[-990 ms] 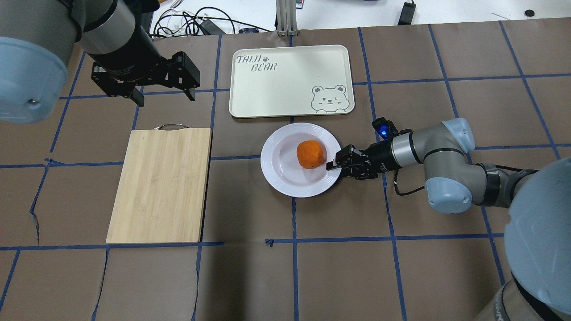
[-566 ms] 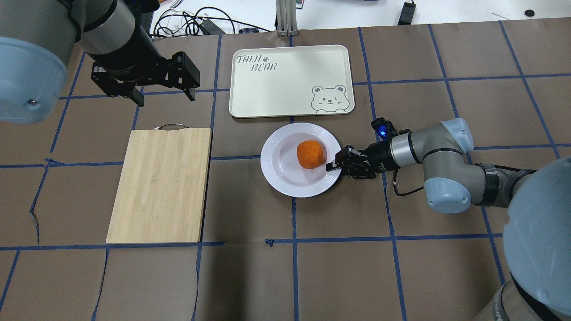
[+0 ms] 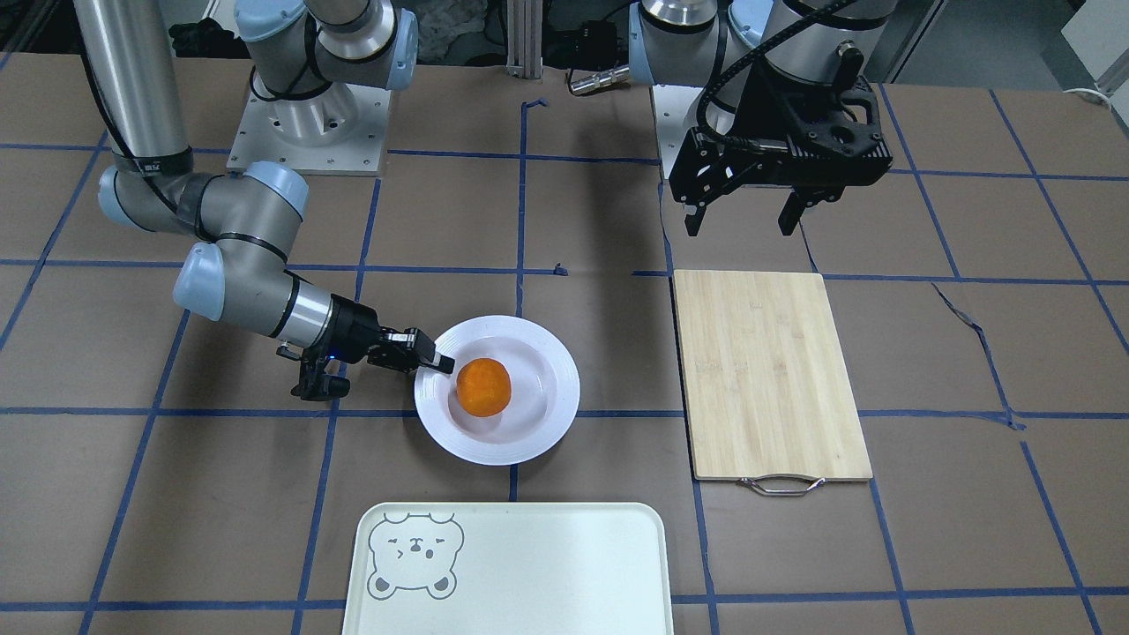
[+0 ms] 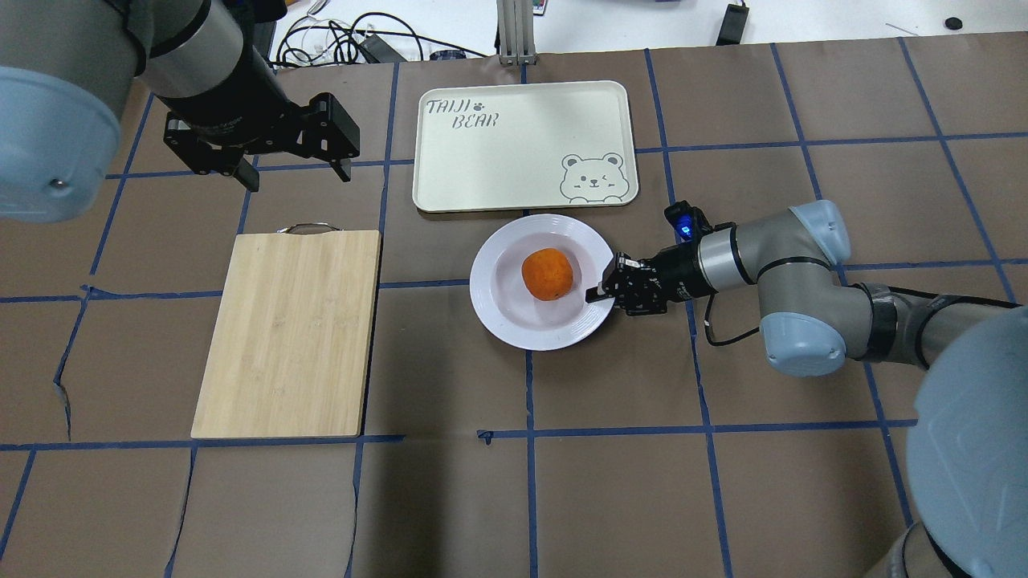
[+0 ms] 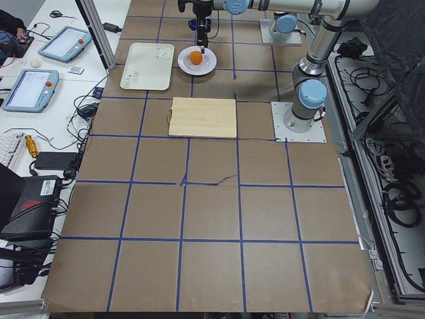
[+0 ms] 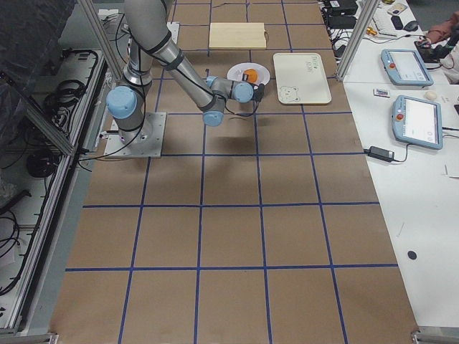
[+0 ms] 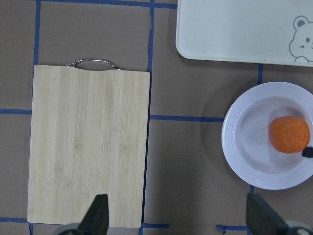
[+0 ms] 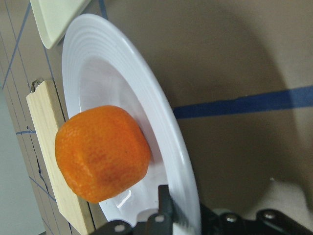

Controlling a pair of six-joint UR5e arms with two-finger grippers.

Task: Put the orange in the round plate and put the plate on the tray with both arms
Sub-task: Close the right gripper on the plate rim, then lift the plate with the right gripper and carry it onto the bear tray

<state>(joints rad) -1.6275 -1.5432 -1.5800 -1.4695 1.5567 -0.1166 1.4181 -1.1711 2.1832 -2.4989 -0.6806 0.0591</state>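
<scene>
The orange (image 4: 548,274) sits in the sunken middle of the round plate (image 4: 491,299), a bit toward the far side of the dip. The plate is on the table (image 4: 450,498), and its far rim comes right up to the near long edge of the tray (image 4: 522,160). I can't tell if they actually touch.

The plate is round, so it has no long axis. The tray's long axis runs left to right across the table, with the bear face in the near corner on the robot's right, the corner closest to the plate.

The right gripper (image 4: 601,291) lies low and slanted, pointing toward the robot's left. Its fingers are pinched on the plate's right-hand rim. In the right wrist view one finger (image 8: 166,203) lies on top of the rim, and the other is hidden underneath. I can't say whether that edge is off the table.

The left gripper (image 4: 298,175) hovers high up near the cutting board (image 4: 289,333), fingers spread wide and holding nothing.

The front-facing view cuts off the tray's bottom edge.
</scene>
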